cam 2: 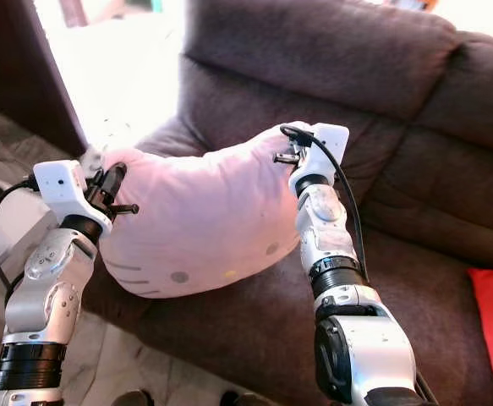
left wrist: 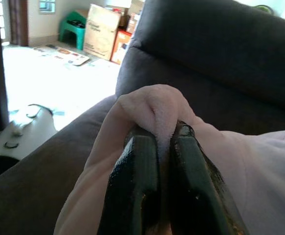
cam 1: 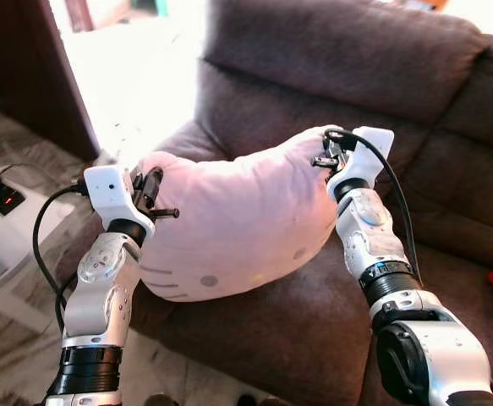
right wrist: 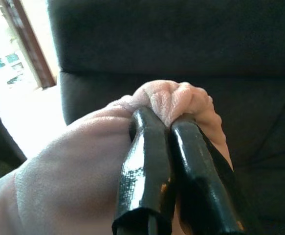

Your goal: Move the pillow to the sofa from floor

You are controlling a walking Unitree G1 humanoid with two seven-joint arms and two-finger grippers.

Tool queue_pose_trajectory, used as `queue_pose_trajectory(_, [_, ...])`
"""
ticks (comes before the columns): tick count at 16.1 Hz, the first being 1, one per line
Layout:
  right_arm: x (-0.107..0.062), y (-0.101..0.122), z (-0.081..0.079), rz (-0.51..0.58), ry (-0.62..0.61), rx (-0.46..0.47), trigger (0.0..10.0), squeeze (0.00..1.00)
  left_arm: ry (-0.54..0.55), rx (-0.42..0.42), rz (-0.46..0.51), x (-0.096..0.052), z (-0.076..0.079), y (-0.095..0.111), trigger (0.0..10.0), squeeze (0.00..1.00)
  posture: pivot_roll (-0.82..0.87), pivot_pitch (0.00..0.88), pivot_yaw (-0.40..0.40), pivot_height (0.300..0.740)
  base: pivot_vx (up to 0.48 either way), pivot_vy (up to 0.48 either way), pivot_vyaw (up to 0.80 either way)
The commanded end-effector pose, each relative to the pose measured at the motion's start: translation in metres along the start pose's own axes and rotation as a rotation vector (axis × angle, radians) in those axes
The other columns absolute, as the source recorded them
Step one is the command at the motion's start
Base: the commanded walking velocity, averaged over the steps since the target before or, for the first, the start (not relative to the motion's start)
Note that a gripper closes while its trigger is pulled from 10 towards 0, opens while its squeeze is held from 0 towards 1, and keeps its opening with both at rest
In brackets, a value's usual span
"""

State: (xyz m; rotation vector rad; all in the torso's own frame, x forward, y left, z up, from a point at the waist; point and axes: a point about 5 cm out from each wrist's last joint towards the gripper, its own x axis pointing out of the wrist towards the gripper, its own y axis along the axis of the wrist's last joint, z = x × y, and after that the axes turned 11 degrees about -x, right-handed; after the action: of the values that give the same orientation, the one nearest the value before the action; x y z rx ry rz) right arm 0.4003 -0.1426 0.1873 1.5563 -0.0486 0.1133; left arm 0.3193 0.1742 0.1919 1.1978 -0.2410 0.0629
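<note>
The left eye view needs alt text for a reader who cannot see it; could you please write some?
A pale pink pillow is held over the seat of a dark brown sofa, pinched at one end by the left end effector and at the other by the right end effector.

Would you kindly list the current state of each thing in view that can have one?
pillow: held up by both ends over the sofa seat
left gripper: shut on a pinch of pillow fabric
right gripper: shut on the pillow's other end
sofa: seat below the pillow
</note>
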Motion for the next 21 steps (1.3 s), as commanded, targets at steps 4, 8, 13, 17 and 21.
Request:
queue_pose_trajectory(4, [0.003, 0.0161, 0.0006, 0.07, 0.002, -0.019, 10.0, 0.0, -0.05, 0.019, 0.063, 0.0021, 0.0098, 0.0121, 10.0, 0.0, 0.18, 0.121, -0.12, 0.74, 0.241, 0.0, 0.0])
queue_pose_trajectory(8, [0.0027, 0.0141, -0.0009, 0.062, 0.009, -0.009, 10.0, 0.0, -0.054, 0.024, 0.063, 0.0026, 0.0104, 0.0125, 10.0, 0.0, 0.18, 0.125, -0.118, 0.74, 0.247, 0.0, 0.0])
queue_pose_trajectory(13, [0.002, 0.014, -0.0014, 0.072, 0.008, -0.003, 10.0, 0.0, -0.054, 0.027, 0.058, 0.0016, 0.0095, 0.0121, 10.0, 0.0, 0.18, 0.131, -0.118, 0.74, 0.245, 0.0, -0.44])
queue_pose_trajectory(17, [0.0019, 0.0138, -0.0027, 0.069, 0.011, -0.007, 10.0, 0.0, -0.057, 0.027, 0.056, 0.0019, 0.0103, 0.0116, 10.0, 0.0, 0.18, 0.135, -0.12, 0.74, 0.246, 0.0, 0.0])
queue_pose_trajectory(21, [0.002, 0.0135, -0.0043, 0.067, 0.017, -0.008, 10.0, 0.0, -0.065, 0.024, 0.055, 0.0012, 0.011, 0.0107, 10.0, 0.0, 0.18, 0.137, -0.123, 0.74, 0.0, 0.0, 0.0])
